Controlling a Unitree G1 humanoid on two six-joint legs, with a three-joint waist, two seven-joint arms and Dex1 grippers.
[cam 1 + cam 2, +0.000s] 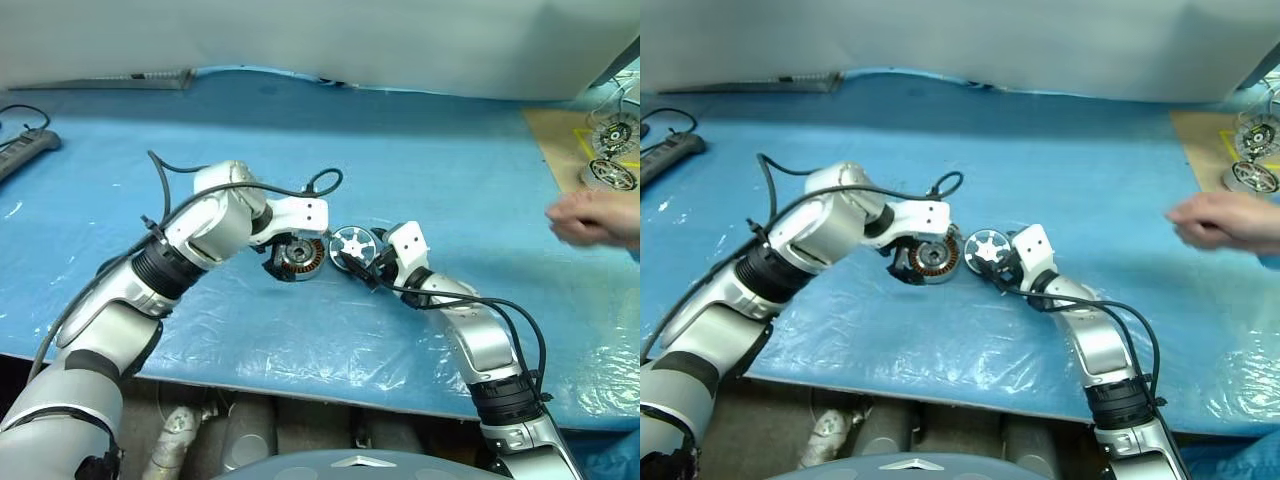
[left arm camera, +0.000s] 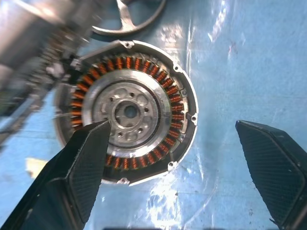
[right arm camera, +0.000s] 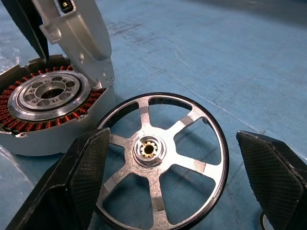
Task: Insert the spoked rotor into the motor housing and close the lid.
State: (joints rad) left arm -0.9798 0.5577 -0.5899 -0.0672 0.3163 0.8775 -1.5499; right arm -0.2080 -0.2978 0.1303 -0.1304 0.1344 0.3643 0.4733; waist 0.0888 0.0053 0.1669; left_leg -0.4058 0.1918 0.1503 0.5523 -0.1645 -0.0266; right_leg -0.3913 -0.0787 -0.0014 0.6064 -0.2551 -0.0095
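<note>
The motor housing lies open on the blue table cover, its copper windings ringing a silver centre. My left gripper hangs just above it, pointing down, open and holding nothing. One finger sits over the housing's rim, the other stands off to the side. The spoked rotor, a shiny wheel with wedge-shaped gaps, lies flat right beside the housing. My right gripper is low and open, its fingers either side of the rotor without touching it. The lid is hidden.
A person's hand hovers over the table at the right. Behind it, two silver wheel-like motor parts sit on a tan board. A power strip lies at the far left. The table's near edge runs below my arms.
</note>
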